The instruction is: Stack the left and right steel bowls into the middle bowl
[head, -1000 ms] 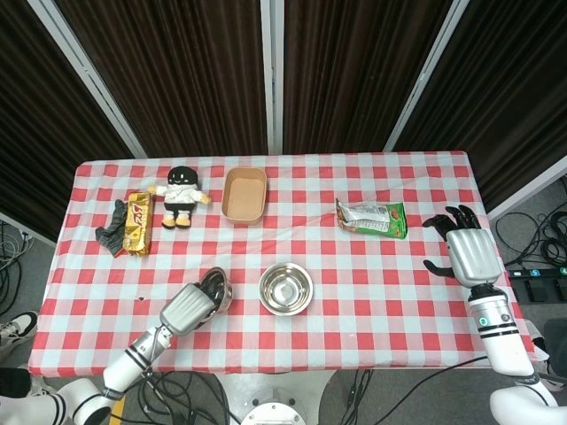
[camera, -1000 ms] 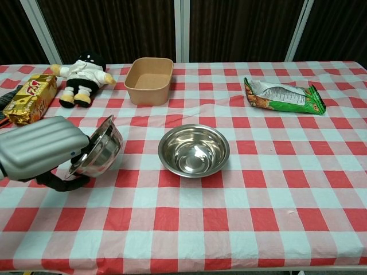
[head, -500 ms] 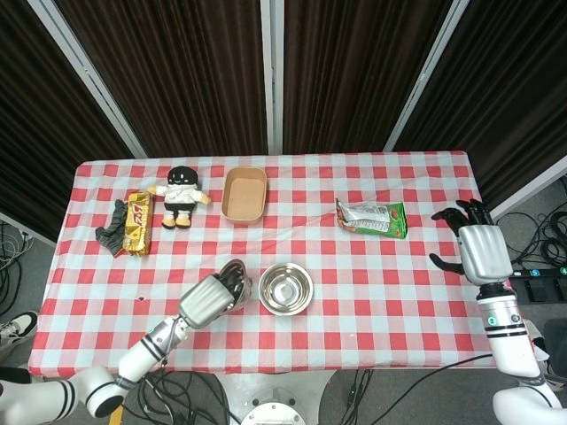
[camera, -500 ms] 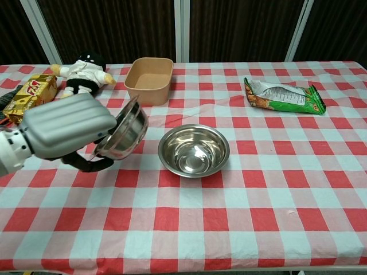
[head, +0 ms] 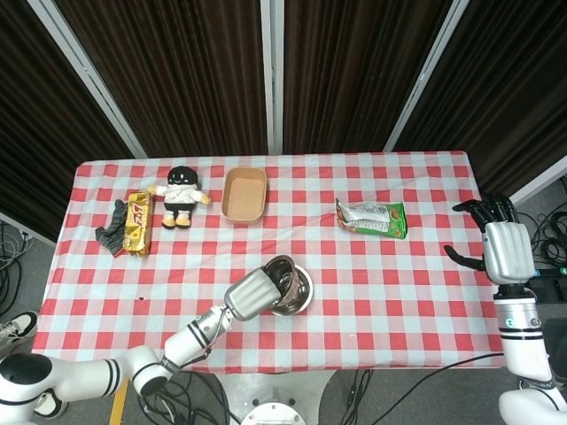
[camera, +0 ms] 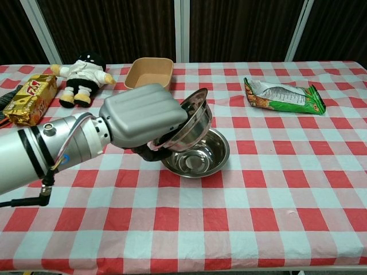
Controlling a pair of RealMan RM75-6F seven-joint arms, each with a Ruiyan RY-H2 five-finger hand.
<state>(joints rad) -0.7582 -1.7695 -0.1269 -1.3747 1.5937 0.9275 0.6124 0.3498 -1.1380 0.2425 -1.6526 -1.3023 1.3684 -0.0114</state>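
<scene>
1. Steel bowl [camera: 192, 123], the one in hand, is gripped by the left hand [camera: 140, 117] and tilted steeply, its open mouth facing up and to the left, directly above the near-left rim of the middle bowl [camera: 203, 154].
2. Left hand: grasping that bowl, fingers wrapped under and behind it; in the head view the hand [head: 252, 293] and bowl overlap the middle bowl [head: 297, 297] from the left.
3. Middle bowl rests upright on the checkered tablecloth [camera: 258, 200], near the front centre. I judge the held bowl needs levelling and a short shift right, then a drop, to nest inside; released at this tilt it could catch on the rim.
4. Right hand [head: 505, 248] hangs well off to the right, beyond the table edge, fingers spread and holding nothing. No third steel bowl is visible on its side.
5. Further back lie a green snack packet [camera: 284, 94], a brown paper tray [camera: 150, 71], a plush doll [camera: 80, 74] and a gold packet [camera: 28, 97], all well apart from the bowls.
</scene>
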